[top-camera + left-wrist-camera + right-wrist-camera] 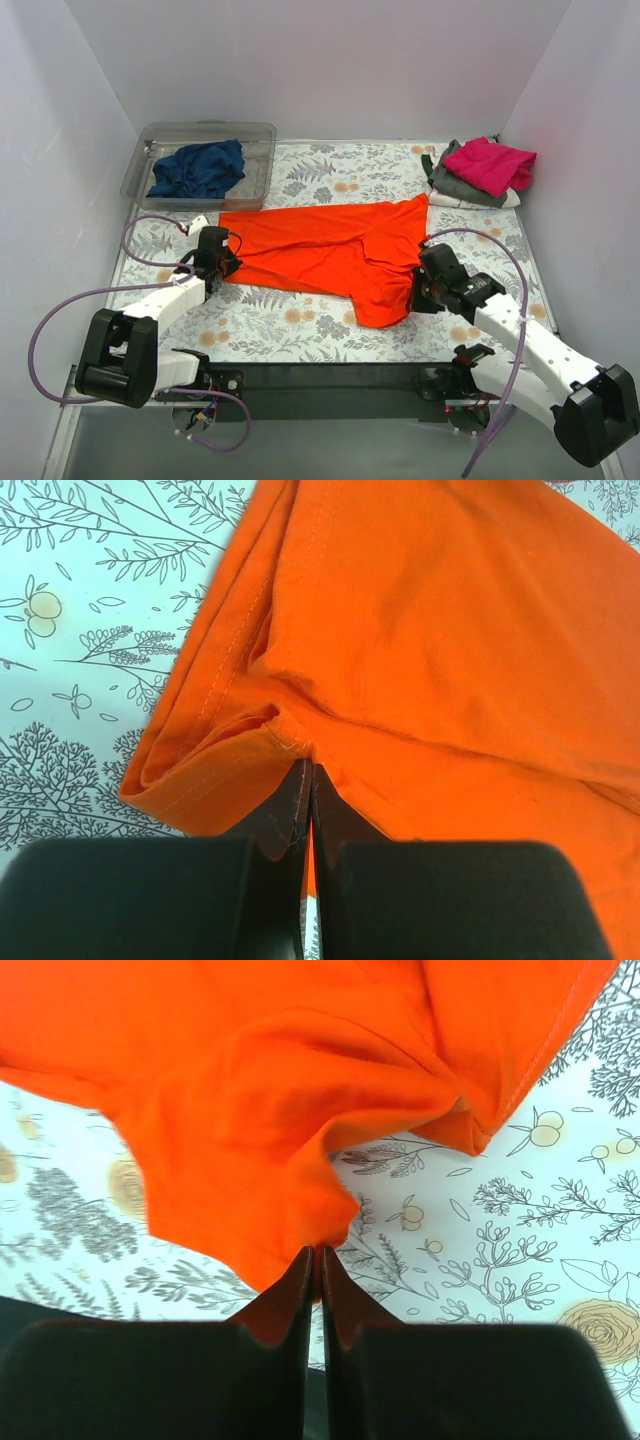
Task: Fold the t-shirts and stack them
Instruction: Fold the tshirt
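Right now the bright orange-red t-shirt (330,255) lies spread sideways across the middle of the flower-printed bench (300,335), with loose ridges in the cloth toward its right end and a flap reaching toward the near edge.

The left fingers (228,262) are pressed together on the shirt's left end. The left wrist view shows them (292,792) closed on a stitched, doubled-over hem, with the orange cloth bunched into small folds just ahead of the tips.

The right fingers (420,292) are likewise shut on the shirt, at the right side of the near flap. In the right wrist view they (300,1272) pinch a small tuck of the cloth's edge, and the fabric gathers into creases that run up from the grip (the bench print shows on both sides of it).

A navy blue t-shirt (200,168) sits crumpled inside the clear plastic tub (258,135) at the far left corner, well apart from the orange one. At the far right corner a magenta-pink t-shirt (490,163) rests folded on top of a grey t-shirt (455,186), with a strip of white cloth (470,203) showing beneath them.
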`<state>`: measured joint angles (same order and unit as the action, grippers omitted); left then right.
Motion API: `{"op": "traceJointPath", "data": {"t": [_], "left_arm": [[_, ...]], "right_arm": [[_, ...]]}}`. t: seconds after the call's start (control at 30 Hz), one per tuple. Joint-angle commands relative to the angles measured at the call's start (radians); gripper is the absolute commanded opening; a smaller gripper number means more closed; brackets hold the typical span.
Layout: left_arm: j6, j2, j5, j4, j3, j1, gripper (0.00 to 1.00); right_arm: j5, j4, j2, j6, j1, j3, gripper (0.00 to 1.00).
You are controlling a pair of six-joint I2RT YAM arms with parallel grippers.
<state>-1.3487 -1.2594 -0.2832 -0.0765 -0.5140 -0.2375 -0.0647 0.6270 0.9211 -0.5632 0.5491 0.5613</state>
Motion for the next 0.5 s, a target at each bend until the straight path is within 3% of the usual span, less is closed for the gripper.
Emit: {"op": "traceJointPath", "data": {"t": [0.0, 0.2, 0.47], "left_arm": [[0.011, 0.054, -0.039, 0.001, 0.015, 0.004, 0.0], [0.005, 0.078, -0.045, 0.006, 0.02, 0.003, 0.0], [0.002, 0.133, -0.071, 0.015, 0.028, 0.003, 0.0]], "right_arm": [[-0.01, 0.079, -0.051, -0.027, 0.014, 0.077, 0.01], [-0.024, 0.1, -0.103, -0.029, 0.018, 0.146, 0.01], [-0.101, 0.08, -0.027, 0.049, 0.018, 0.324, 0.01]]}}
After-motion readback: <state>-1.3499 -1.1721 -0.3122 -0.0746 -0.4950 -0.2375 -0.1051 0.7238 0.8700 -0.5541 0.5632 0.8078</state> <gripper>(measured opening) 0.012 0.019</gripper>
